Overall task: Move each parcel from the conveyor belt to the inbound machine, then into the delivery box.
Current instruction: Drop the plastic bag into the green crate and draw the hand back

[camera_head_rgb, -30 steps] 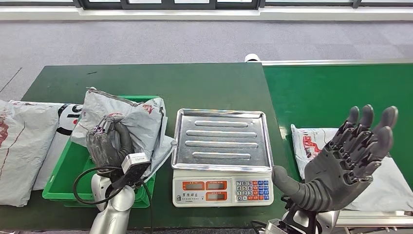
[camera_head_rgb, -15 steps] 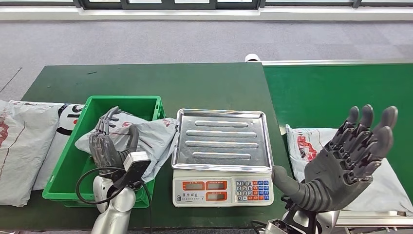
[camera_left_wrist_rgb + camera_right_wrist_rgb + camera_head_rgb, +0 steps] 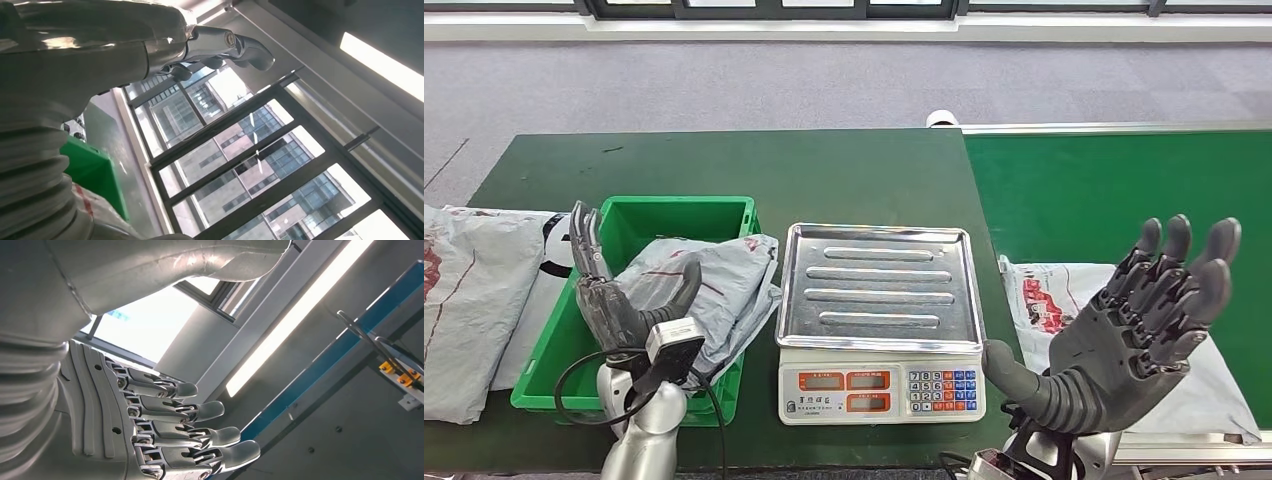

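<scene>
In the head view, the left hand (image 3: 609, 300) stands at the near-left wall of the green delivery box (image 3: 559, 360), fingers spread and upright, holding nothing. The grey parcel (image 3: 714, 285) lies half in the box, its right side draped over the rim toward the weighing scale (image 3: 879, 320). The risk is that it slides out over that rim or fouls the scale's steel tray, since it is not settled flat. The right hand (image 3: 1139, 335) hovers palm-up with fingers apart and empty, above the next parcel (image 3: 1064, 295) on the green conveyor belt (image 3: 1114, 190); because the hand hides part of the bag, a reach could catch only loose film. The bags carry red printing too small to read, and the scale's label is also illegible.

In the left wrist view, the fingers (image 3: 240, 47) stretch out, with a corner of the box (image 3: 95, 170) beside them.

In the right wrist view, the fingers (image 3: 200, 412) are extended and bare.
</scene>
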